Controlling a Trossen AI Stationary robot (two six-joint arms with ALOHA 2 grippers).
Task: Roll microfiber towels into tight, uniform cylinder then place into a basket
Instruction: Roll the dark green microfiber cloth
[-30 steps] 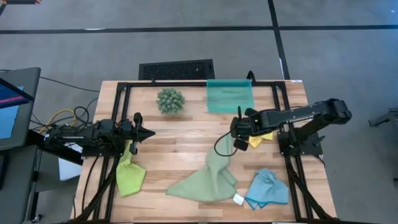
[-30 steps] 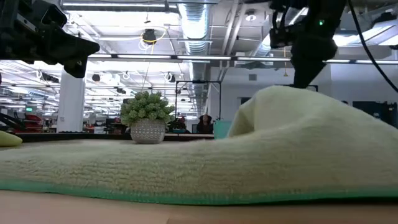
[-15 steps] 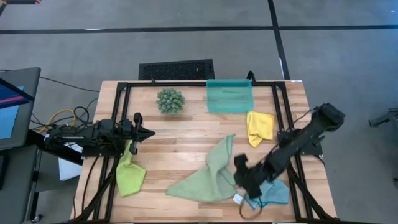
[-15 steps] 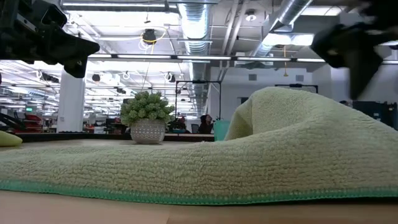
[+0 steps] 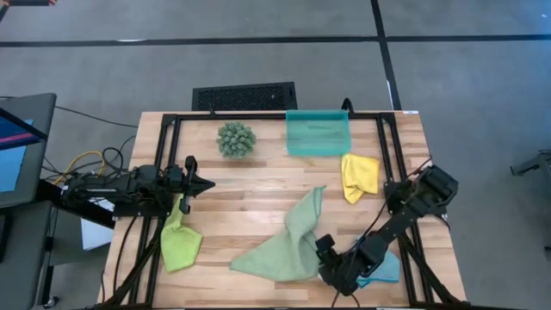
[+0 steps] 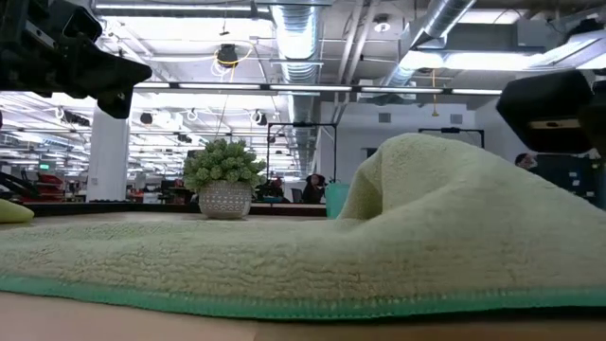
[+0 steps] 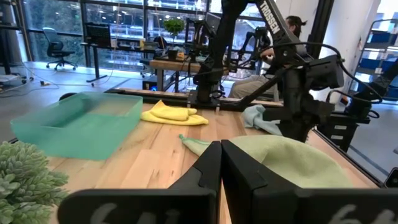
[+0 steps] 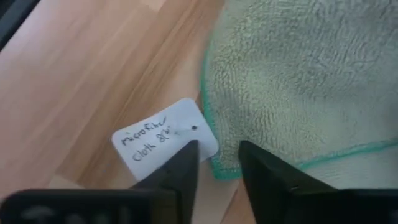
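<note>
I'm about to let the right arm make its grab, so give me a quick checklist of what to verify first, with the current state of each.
1. Right claw over the sage green towel edge: ok, fingers straddle the hem beside the white tag.
2. Right claw has a gap to close: ok, not yet gripping.
3. Left claw out of the way: ok, shut, empty, at the table's left.
4. Basket free to receive: ok, nothing in it.
5. Towel rolled: not ok, lies loosely spread.
6. Tag clear of the grip: not ok.
</note>
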